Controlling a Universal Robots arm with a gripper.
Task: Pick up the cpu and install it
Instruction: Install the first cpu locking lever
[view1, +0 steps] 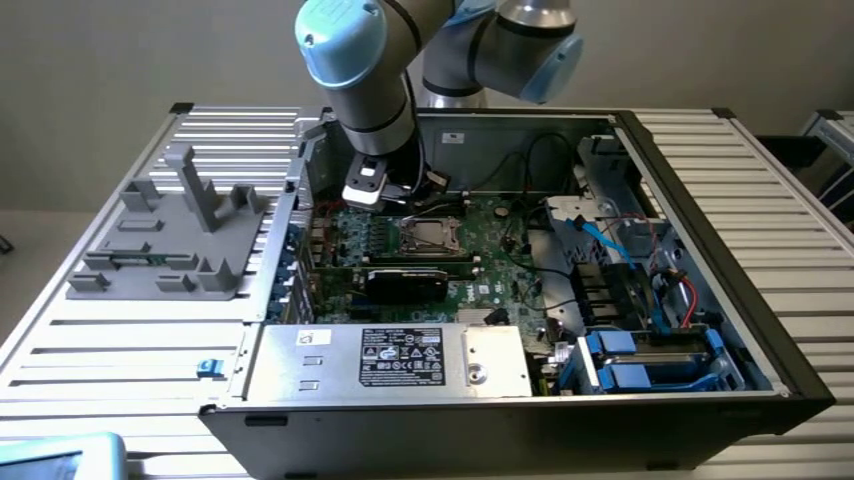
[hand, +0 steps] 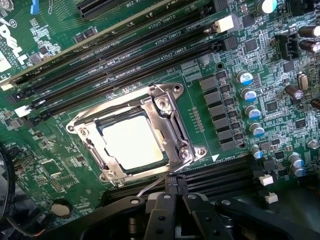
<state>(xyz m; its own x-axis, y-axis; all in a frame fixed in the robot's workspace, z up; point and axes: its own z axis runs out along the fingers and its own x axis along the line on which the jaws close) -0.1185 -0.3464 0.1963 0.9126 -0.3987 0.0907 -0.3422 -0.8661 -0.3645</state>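
The cpu (hand: 132, 142) lies flat inside the socket frame (hand: 172, 117), its bright top square to the frame's opening and level on every side I can see. The gripper (hand: 173, 200) hovers just beside the frame, over the edge where a thin wire lever (hand: 150, 186) sticks out; its jaws are closed and hold nothing. I judge the chip to be seated, so the care here lies in not disturbing it. Any touch should be straight down and light, never sideways, and the closed fingertips should avoid the lever and the memory slots (hand: 125, 60) flanking the frame.
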